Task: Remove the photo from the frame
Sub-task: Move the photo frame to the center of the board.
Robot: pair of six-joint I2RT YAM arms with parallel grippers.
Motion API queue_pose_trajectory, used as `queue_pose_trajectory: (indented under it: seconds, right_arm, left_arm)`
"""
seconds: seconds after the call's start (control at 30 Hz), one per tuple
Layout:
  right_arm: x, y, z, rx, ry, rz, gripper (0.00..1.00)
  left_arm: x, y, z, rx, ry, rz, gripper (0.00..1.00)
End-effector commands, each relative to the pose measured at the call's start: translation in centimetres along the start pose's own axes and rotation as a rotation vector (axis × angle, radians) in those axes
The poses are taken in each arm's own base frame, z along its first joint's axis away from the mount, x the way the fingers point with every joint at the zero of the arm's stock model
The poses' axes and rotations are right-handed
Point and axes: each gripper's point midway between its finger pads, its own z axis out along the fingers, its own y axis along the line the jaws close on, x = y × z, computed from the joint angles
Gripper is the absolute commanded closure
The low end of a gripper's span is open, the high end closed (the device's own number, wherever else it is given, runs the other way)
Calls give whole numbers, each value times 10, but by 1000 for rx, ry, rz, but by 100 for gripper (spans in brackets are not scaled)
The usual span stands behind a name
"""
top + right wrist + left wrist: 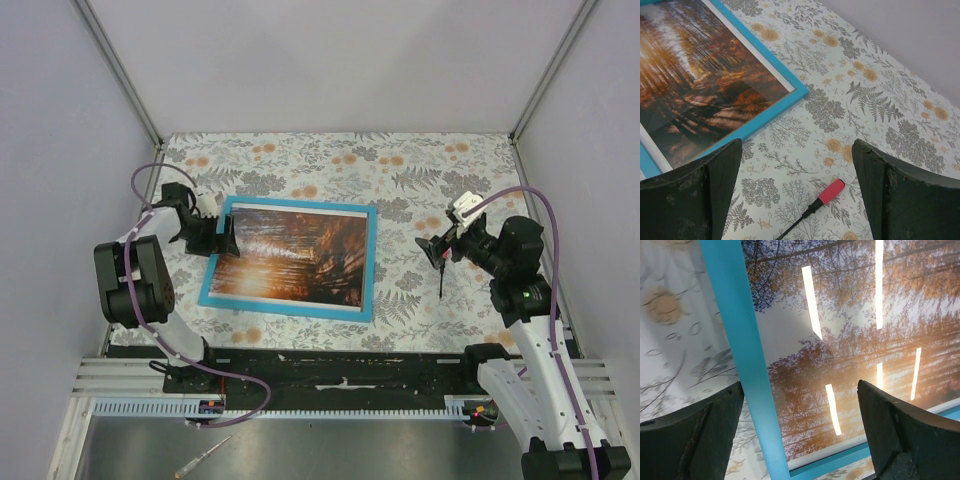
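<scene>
The large rectangular print of an orange-brown autumn forest path (pixel 295 255) lies face up inside the thin bright-blue rectangular picture frame (pixel 285 309). Both rest flat on the floral-patterned table cover (pixel 420 170), left of the tabletop's middle. The frame's long axis runs from the left edge toward the right edge, slightly skewed. The left gripper (pixel 228 238) sits at the frame's left short side, jaws spread wide and grasping nothing. Its wrist view shows one finger (pixel 690 440) over the cover and the other over the print, with the blue rail running between them near a corner. The right gripper (pixel 437 250), likewise spread and empty, hangs well apart toward the right edge, above a red-handled screwdriver (pixel 826 195). The left arm is plainly nearer. By my judgement the removal has not yet begun, and the coming move turns on that straddle of the rail
</scene>
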Motion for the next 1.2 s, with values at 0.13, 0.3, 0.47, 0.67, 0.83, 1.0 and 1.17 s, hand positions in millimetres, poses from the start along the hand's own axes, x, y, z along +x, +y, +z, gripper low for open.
queue_pose_trajectory:
  seconds: [0.13, 0.3, 0.47, 0.67, 0.83, 1.0, 1.17]
  right_arm:
    - [-4, 20, 0, -123, -27, -33, 4]
    - [2, 40, 0, -237, -6, -49, 5]
    - [15, 56, 5, -325, 53, -63, 5]
    - [33, 71, 22, -373, 134, -130, 9]
    - [51, 97, 42, -417, 246, -274, 12]
    - [72, 127, 53, -500, 327, -375, 24]
    - [73, 151, 45, -614, 304, -344, 41]
  left_arm:
    - [-20, -74, 3, 189, 0, 46, 0]
    - [-27, -94, 4, 238, -4, 80, 0]
    - [-58, -100, -27, 212, -113, 138, 0]
    - [-77, -107, -84, 118, -304, 258, 0]
    - [-55, -98, -119, -32, -411, 375, 0]
    - [-27, -95, -121, -78, -475, 431, 0]
    - [-15, -89, -107, -77, -429, 417, 0]
